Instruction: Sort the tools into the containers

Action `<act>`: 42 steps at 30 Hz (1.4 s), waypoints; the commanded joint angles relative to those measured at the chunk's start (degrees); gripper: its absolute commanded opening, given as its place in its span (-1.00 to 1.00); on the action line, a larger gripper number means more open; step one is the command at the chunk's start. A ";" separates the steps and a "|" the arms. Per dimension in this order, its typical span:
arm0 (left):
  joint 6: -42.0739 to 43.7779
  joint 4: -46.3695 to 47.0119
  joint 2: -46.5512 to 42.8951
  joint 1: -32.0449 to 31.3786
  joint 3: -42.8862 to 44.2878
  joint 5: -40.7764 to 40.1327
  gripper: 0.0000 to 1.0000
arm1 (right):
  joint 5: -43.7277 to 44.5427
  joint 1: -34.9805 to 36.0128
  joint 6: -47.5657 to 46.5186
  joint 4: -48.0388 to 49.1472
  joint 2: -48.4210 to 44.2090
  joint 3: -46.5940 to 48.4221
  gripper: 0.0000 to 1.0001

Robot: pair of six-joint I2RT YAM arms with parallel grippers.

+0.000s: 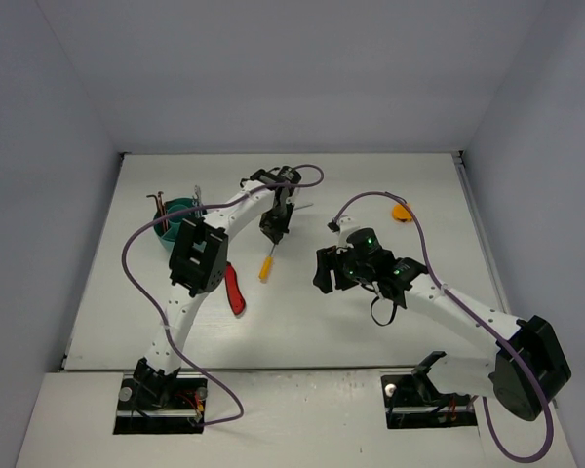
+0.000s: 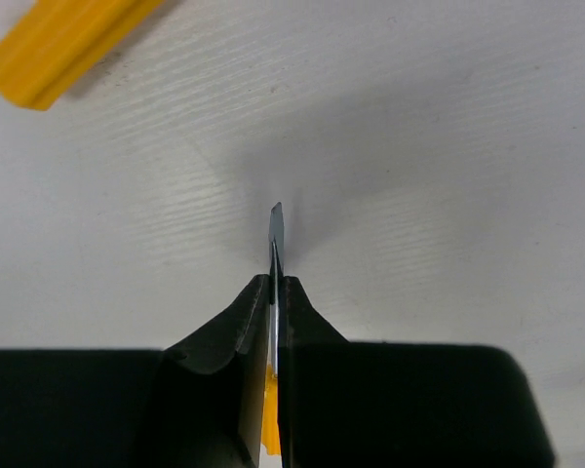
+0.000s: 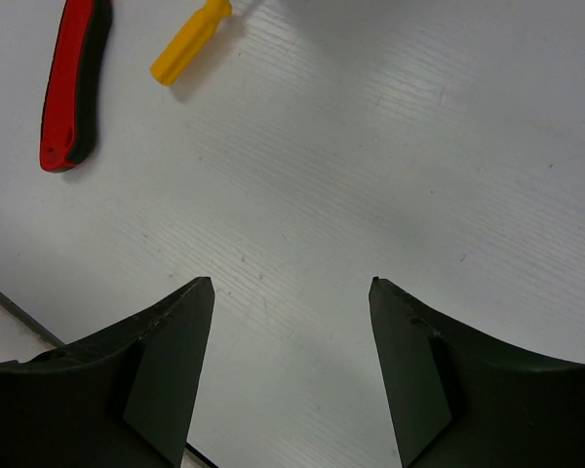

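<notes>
Where grey walls (image 1: 292, 78) rise, the white table (image 1: 419, 185) bears a knife (image 1: 235, 290).

You have two orange screwdrivers (image 1: 266, 265) (image 2: 276, 229), one red-and-black folding knife (image 1: 235, 291), one teal tub (image 1: 168, 237) and one small orange piece (image 1: 402, 212).

Left wrist view: my left gripper (image 2: 277, 288) is closed on the thin metal shaft of an orange screwdriver. An orange handle (image 2: 63, 44) is cut off by the top edge.

Right wrist view: the folding knife (image 3: 68, 97) is clipped by the top edge.

Top view: the teal tub (image 1: 175, 234) sits partly behind my left arm (image 1: 200, 255); its contents are too small to identify.
</notes>
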 commanded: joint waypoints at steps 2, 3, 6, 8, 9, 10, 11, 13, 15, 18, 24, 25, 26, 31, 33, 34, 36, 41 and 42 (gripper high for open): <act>-4.25 0.18 -16.82 1.43 4.01 -4.49 -1.00 | 1.15 -0.05 0.38 1.83 -1.37 -0.07 0.24; -5.11 1.19 -18.99 1.68 3.06 -5.39 -1.00 | 1.15 -0.05 0.38 1.83 -1.42 -0.07 0.24; -8.66 4.87 -25.92 2.61 -1.43 -8.75 -1.00 | 1.22 -0.05 0.22 1.83 -1.60 -0.23 0.24; -10.03 7.86 -30.68 3.39 -5.95 -11.61 -1.00 | 1.32 -0.05 0.21 1.83 -1.97 -0.42 0.24; -11.62 10.32 -34.07 3.83 -9.87 -12.93 -1.00 | 1.39 -0.05 0.14 1.83 -2.11 -0.42 0.24; -13.51 13.56 -37.88 4.82 -14.90 -14.35 -1.00 | 1.45 -0.05 0.09 1.83 -2.31 -0.52 0.24; -15.33 16.82 -41.49 5.99 -19.89 -15.83 -1.00 | 1.49 -0.05 0.04 1.83 -2.53 -0.65 0.24; -18.64 24.04 -48.25 8.96 -29.86 -18.48 -1.00 | 1.53 -0.05 0.03 1.83 -2.79 -0.71 0.23; -22.05 31.21 -54.66 11.84 -36.88 -19.74 -1.00 | 1.56 -0.05 -0.14 1.83 -2.77 -0.68 0.23; -25.81 38.67 -60.61 16.57 -48.19 -22.21 -1.00 | 1.50 -0.12 -0.39 1.83 -2.06 -0.44 0.23; -28.71 51.02 -67.13 22.08 -58.92 -26.10 -1.00 | 1.24 -0.05 -0.58 1.83 -0.87 0.09 0.23; -29.49 52.45 -67.80 23.31 -60.42 -26.59 -1.00 | 1.29 -0.05 -0.64 1.83 -0.78 0.17 0.23; -30.06 53.42 -68.26 24.17 -61.50 -27.62 -1.00 | 1.32 -0.05 -0.56 1.83 -0.75 0.20 0.23; -32.31 60.02 -71.08 27.20 -66.89 -31.55 -1.00 | 1.49 -0.05 -0.49 1.83 -0.50 0.11 0.23; -32.53 60.94 -71.91 27.67 -68.09 -32.93 -1.00 | 1.67 -0.05 -0.41 1.83 -0.22 -0.06 0.23; -32.53 60.96 -71.91 27.67 -68.11 -33.63 -1.00 | 1.68 -0.05 -0.32 1.83 -0.22 -0.07 0.23; -32.74 61.90 -71.68 28.06 -69.13 -34.50 -1.00 | 1.75 -0.05 -0.16 1.83 -0.06 -0.23 0.23; -34.13 63.80 -70.58 28.20 -70.92 -35.84 -1.00 | 1.94 -0.05 0.04 1.82 -0.05 -0.33 0.22; -34.39 64.40 -70.18 28.20 -71.13 -36.04 -1.00 | 1.94 -0.05 0.17 1.76 -0.11 -0.40 0.22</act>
